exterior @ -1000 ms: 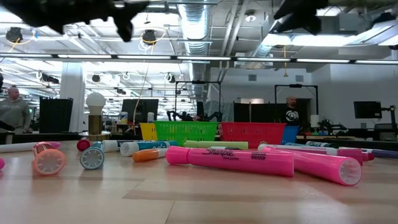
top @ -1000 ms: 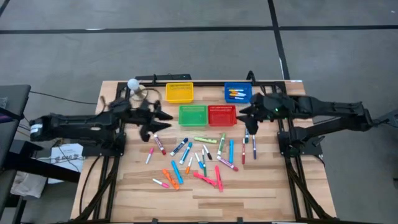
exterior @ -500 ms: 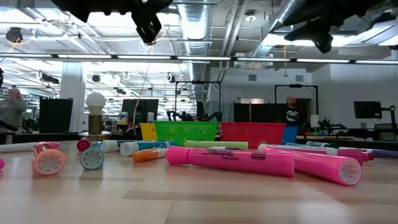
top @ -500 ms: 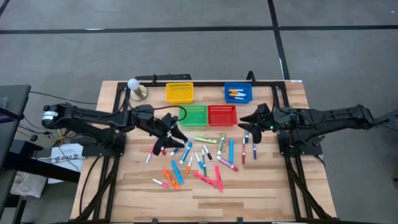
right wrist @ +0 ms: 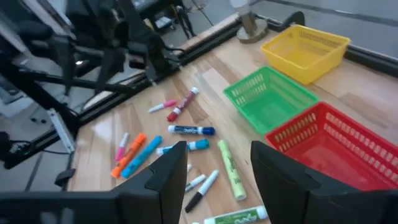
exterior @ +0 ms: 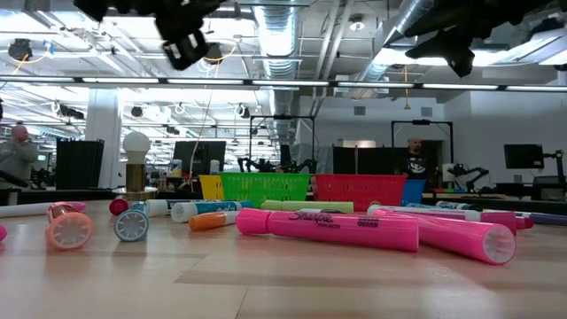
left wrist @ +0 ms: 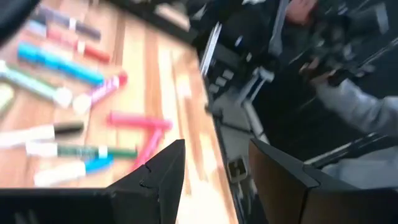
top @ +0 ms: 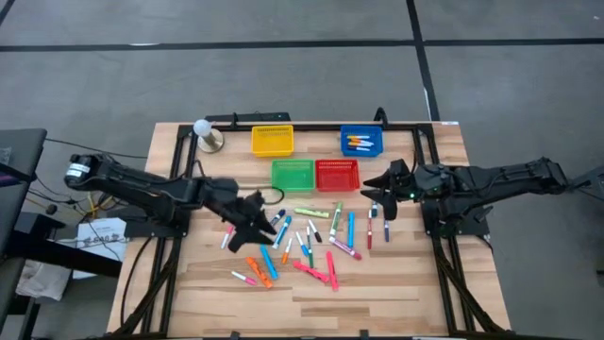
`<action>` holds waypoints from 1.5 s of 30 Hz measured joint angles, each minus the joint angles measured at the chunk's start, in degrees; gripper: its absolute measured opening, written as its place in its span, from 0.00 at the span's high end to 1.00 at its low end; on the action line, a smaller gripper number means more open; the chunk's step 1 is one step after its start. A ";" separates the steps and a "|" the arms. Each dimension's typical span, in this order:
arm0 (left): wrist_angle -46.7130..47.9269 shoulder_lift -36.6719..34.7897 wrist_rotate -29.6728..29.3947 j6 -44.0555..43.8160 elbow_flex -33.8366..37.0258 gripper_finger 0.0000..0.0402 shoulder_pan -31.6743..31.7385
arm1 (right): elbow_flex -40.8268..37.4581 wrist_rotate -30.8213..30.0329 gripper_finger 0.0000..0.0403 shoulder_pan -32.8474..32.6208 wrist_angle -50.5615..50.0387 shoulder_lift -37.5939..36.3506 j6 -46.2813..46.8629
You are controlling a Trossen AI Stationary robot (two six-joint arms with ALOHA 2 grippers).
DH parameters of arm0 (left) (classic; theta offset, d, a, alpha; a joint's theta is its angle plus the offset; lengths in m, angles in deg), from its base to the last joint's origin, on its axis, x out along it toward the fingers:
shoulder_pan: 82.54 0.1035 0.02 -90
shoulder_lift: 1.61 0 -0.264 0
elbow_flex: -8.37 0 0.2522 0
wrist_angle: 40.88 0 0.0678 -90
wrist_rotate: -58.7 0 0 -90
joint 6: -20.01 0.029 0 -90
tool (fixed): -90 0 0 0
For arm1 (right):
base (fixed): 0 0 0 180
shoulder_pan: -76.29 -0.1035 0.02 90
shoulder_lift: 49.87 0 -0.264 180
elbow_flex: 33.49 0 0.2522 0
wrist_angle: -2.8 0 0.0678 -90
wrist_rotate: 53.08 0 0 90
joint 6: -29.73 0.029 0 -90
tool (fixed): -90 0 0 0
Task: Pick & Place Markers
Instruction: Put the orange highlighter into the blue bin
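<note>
1. While nothing is held, the left claw [top: 257, 227] is part open over the markers [top: 300, 241] on the table [top: 396, 283].
2. The right claw [top: 377, 189] is part open too, empty, above markers near the red basket [top: 337, 175].

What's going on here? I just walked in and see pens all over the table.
Two robot arms are sorting markers into small mesh baskets. The left gripper hangs open over the left side of the scattered pile, and the right gripper hangs open above the pens on the right; neither holds anything. Only the blue basket has markers in it. The green basket and red basket look empty.
</note>
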 joint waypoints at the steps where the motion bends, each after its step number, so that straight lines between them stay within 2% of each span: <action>1: 1.99 -0.02 -1.52 -0.82 -0.43 0.56 -1.50 | 0.00 -0.72 0.58 -0.57 0.52 0.01 -0.61; 6: 7.26 0.09 -10.41 -5.99 -1.22 0.56 -7.48 | -0.04 -1.15 0.58 -2.85 3.65 0.07 -3.08; 11: 6.90 3.59 -15.76 -9.86 -1.85 0.56 -10.72 | -6.38 -0.47 0.59 -5.13 14.99 -0.01 -4.15; 15: 6.65 11.32 -16.34 -10.76 -5.89 0.56 -11.89 | -12.07 -0.45 0.59 -7.09 23.71 -0.53 -4.41; 21: 6.68 23.91 -15.94 -12.21 -14.37 0.56 -11.46 | -17.68 2.64 0.59 -9.08 29.63 -4.62 -4.41; 26: 6.69 29.33 -15.93 -15.70 -18.67 0.56 -11.65 | -19.45 3.05 0.59 -9.29 29.94 -11.04 -6.63; 32: 7.07 30.03 -17.03 -18.82 -19.14 0.56 -12.41 | -19.63 7.86 0.59 -9.27 28.83 -21.15 -11.82; 41: 7.06 29.81 -19.79 -20.77 -19.14 0.56 -13.69 | -19.65 8.68 0.58 -9.27 14.15 -38.04 -12.18; 45: 7.52 30.20 -20.23 -22.44 -19.14 0.56 -12.88 | -19.52 8.30 0.58 -9.27 11.29 -42.04 -14.23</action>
